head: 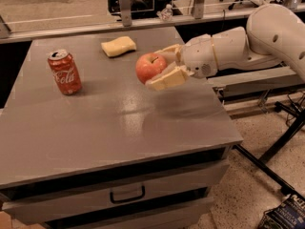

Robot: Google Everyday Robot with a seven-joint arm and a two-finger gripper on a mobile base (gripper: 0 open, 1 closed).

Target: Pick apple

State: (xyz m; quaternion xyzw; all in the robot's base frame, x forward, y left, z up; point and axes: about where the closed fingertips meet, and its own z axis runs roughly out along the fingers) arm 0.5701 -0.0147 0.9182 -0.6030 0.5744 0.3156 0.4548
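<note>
1. Camera view, left part of the frame: red Coca-Cola can [64, 73] upright on the grey table [119, 128], close to the left edge of the top, tab end up.
2. Upper middle-left: pale yellow sponge [118, 46] flat on the table near the far edge, well apart from the can.
3. Lower middle: drawer front below the tabletop, with a dark drawer handle [127, 194].
4. Just above centre: apple [149, 67], pinkish-red with yellowish patches, short dark stem pointing up; down and to the right of the sponge, well right of the can.
5. Around the apple: gripper [157, 68] reaching in from the right, cream fingers [170, 78] clamped on the apple, one against its upper rear side, the other under its lower right side.
6. Top of the frame, behind the table: small clear bottle [166, 12] on the far ledge.
7. Right of centre: soft shadow on the tabletop below and to the right of the apple, apart from it; apple seemingly clear of the surface, over the right half of the table.
8. Right: white arm [248, 42], thick rounded segments, running from the gripper to the upper right corner, past the table's right edge.
9. Far right, lower down: black stand legs [281, 142] on the speckled floor; dark printed package [286, 216] in the lower right corner.
</note>
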